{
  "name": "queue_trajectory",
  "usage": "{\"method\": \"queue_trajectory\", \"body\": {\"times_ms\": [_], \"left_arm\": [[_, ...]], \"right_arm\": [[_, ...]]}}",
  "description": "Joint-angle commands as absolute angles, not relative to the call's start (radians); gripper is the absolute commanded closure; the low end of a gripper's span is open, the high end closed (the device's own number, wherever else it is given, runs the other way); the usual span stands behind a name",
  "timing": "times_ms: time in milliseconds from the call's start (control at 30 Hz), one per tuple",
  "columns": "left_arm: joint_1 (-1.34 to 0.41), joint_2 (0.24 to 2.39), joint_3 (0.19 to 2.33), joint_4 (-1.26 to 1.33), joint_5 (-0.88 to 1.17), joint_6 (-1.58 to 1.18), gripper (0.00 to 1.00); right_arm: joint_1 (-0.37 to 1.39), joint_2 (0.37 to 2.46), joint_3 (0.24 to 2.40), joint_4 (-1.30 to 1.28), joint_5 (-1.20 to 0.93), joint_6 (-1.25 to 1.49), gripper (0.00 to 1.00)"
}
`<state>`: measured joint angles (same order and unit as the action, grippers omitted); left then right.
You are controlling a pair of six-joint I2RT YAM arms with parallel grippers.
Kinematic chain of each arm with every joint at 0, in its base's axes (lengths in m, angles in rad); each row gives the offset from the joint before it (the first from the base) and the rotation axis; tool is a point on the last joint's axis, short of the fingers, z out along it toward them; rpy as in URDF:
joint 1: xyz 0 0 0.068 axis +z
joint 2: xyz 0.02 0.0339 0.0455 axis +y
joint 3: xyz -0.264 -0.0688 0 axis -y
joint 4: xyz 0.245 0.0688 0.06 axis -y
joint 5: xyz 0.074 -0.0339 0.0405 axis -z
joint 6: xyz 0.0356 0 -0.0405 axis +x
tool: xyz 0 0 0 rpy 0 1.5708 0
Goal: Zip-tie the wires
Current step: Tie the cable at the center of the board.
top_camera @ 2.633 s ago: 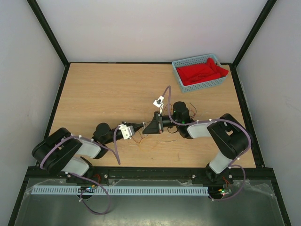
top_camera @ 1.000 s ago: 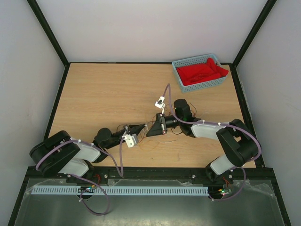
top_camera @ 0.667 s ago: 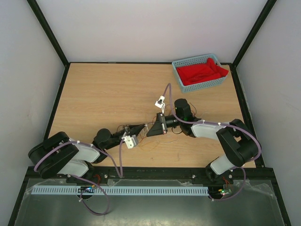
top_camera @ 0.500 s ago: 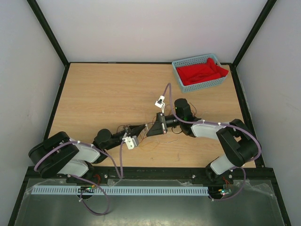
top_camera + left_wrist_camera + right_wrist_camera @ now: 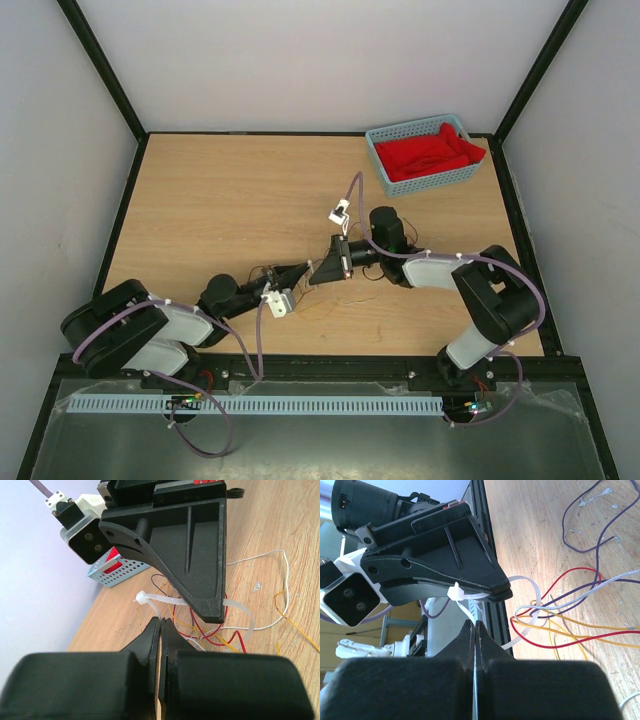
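A translucent white zip tie (image 5: pixel 141 598) is stretched between my two grippers near the table's middle. My left gripper (image 5: pixel 161 622) is shut on a strip of it just below its head. My right gripper (image 5: pixel 473 625) is shut on the strip coming down from the head (image 5: pixel 455 591). The tie's loop (image 5: pixel 532 587) curves round the wires (image 5: pixel 560 622), thin red, orange, purple and white strands hanging above the wood (image 5: pixel 215 636). In the top view the two sets of fingertips meet, left (image 5: pixel 303 268) against right (image 5: pixel 316 274).
A blue basket (image 5: pixel 378 152) holding red cloth stands at the back right. A purple cable with a white connector (image 5: pixel 340 212) arches over the right wrist. Loose wire ends trail toward the front edge (image 5: pixel 310 300). The black frame rail runs along the near edge.
The left arm still stretches its fingers up-right to the right gripper. Over the last half second the right gripper has shifted slightly left. Both stayed shut.
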<state>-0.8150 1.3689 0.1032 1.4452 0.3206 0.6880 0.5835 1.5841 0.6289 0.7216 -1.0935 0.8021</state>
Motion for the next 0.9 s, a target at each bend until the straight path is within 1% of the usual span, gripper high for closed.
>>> {"method": "queue_trajectory", "body": {"times_ms": [0,333,867], "left_arm": [[-0.830,1.380,0.101,1.480,0.327,0.712,1.00],[-0.834,1.440,0.113,1.480,0.301,0.736,1.00],[-0.874,1.423,0.112,1.480,0.293,0.767,1.00]], "right_arm": [[0.577,1.614,0.669,0.807,-1.101,0.859,1.00],[0.569,1.587,0.636,0.810,-1.107,0.866,1.00],[0.542,1.626,0.651,0.772,-1.110,0.827,1.00]]}}
